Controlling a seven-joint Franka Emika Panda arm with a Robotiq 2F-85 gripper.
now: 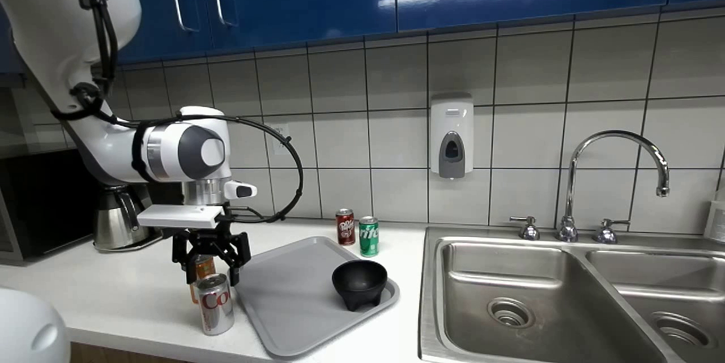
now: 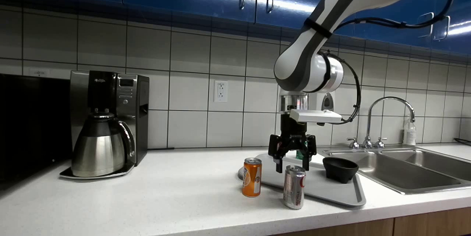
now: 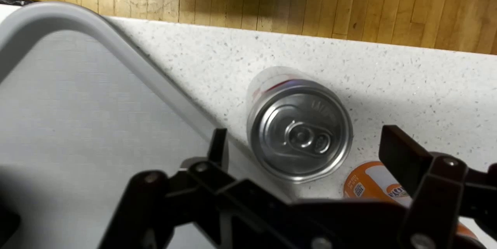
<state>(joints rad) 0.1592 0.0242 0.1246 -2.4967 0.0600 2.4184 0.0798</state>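
- Fingers point(image 3: 405, 155) spread wide and holding nothing; I have them at the top of the silver can point(image 3: 301, 132), one tip to each side of its lid, a gap showing at both in my wrist view.
- Table point(image 2: 147, 199): white with grey specks, its front edge near the silver can.
- Sink point(image 1: 433, 300): steel, two basins, well apart from the fingers.
- Tray point(image 1: 294, 289): grey, turned at an angle; the silver can stands upright on the table just outside its rim.
- Bowl point(image 1: 359, 281): black, upright on short feet, standing on the tray toward the sink.
- Orange can point(image 2: 251, 179): upright near the silver can; I see space between them in an exterior view.
- Red can point(image 1: 345, 228) and green can point(image 1: 369, 236): upright, close together, on the table past the tray.
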